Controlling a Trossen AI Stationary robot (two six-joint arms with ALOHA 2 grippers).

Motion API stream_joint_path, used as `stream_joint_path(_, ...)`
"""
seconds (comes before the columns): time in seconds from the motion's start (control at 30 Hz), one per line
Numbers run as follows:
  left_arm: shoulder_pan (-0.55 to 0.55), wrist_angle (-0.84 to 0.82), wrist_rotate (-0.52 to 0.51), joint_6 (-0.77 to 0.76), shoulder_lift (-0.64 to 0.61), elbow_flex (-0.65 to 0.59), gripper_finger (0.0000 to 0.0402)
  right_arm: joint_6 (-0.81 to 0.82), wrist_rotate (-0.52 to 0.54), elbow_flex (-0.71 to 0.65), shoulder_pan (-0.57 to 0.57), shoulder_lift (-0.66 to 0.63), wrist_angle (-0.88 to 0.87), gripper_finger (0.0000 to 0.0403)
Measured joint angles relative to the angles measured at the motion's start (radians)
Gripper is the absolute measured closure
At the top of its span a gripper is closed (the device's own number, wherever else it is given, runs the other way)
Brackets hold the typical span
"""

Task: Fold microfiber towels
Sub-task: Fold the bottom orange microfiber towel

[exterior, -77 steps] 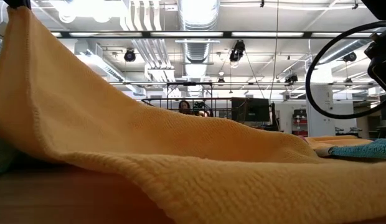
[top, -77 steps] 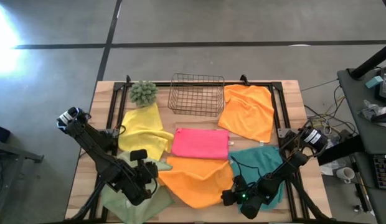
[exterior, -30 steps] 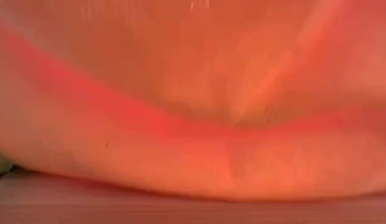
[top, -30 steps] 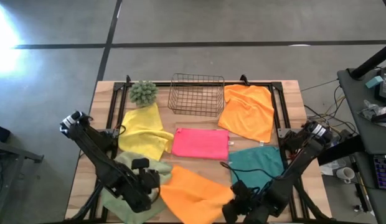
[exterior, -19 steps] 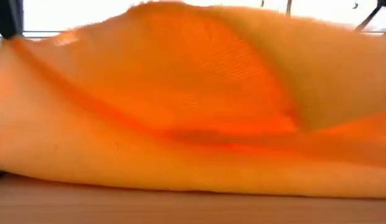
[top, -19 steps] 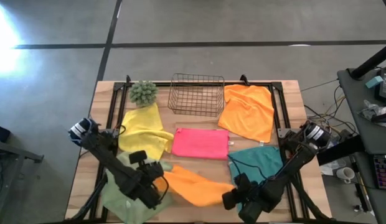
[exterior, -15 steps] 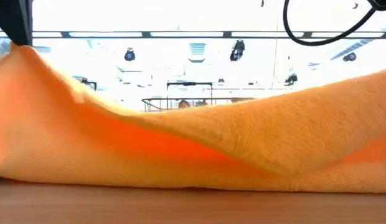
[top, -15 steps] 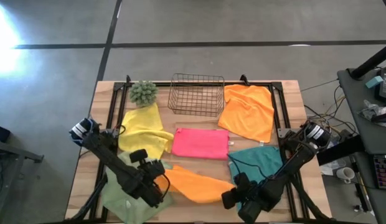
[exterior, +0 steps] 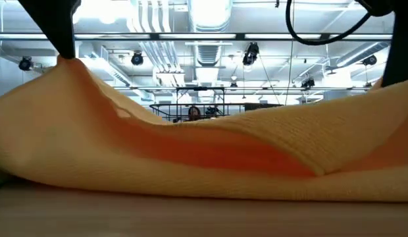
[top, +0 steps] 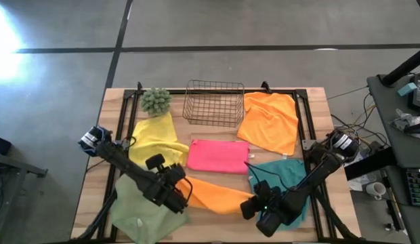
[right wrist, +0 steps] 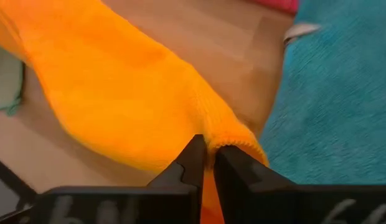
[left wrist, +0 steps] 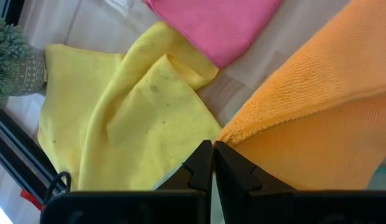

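Near the front edge of the table [top: 311, 102] we hold an orange towel [top: 217, 195] between both arms, now doubled over into a long band. Our left claw [top: 185, 196] is pressed together on one end of the fold, and our right claw [top: 250, 202] pinches the other end, the cloth edge caught between its fingertips in the right wrist view. We judge this towel half done: one fold is in, and it likely needs another fold and a flattening before we let go.

The pink towel [top: 219, 156] lies behind it as a neat rectangle and looks already folded. Everything else is left: the yellow towel [top: 156, 141] sits rumpled at the left, the second orange towel [top: 269, 120] lies loose beside the basket [top: 213, 103], the teal towel [top: 281, 175] is spread under our right arm, and the sage towel [top: 139, 210] lies flat at the front left corner. So roughly one of six is finished, with a second in hand.
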Motion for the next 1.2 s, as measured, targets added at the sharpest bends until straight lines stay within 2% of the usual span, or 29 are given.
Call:
stream_joint_path(0.2, 0.011, 0.002, -0.001, 0.0, 0.0, 0.0, 0.0402, -0.11, -0.002, 0.0, 0.002, -0.073, -0.02, 0.0323)
stream_joint_path(0.3, 0.013, 0.003, -0.002, 0.0, 0.0, 0.0, 0.0402, -0.267, 0.005, 0.0, 0.003, -0.11, 0.012, 0.0302)
stream_joint_path(0.47, 0.013, 0.006, 0.0, 0.0, 0.0, 0.025, 0.0402, -0.758, 0.005, 0.003, 0.007, -0.13, 0.234, 0.0295)
stream_joint_path(0.57, 0.013, 0.018, 0.001, 0.008, -0.013, 0.061, 0.0402, -1.101, 0.009, 0.005, -0.001, -0.093, 0.441, 0.0294)
stream_joint_path(0.63, 0.013, 0.024, 0.001, 0.021, -0.025, 0.084, 0.0402, -1.244, 0.045, 0.005, -0.01, -0.064, 0.539, 0.0294)
stream_joint_path(0.77, 0.012, 0.028, 0.002, 0.023, -0.041, 0.127, 0.0402, -1.335, 0.158, 0.026, -0.043, -0.016, 0.571, 0.0294)
stream_joint_path(0.87, 0.01, 0.03, 0.003, 0.037, -0.045, 0.149, 0.0402, -1.374, 0.184, 0.05, -0.073, 0.015, 0.575, 0.0294)
stream_joint_path(1.2, 0.011, 0.007, -0.002, 0.081, -0.047, 0.176, 0.0402, -1.389, 0.077, 0.097, -0.097, 0.081, 0.567, 0.0293)
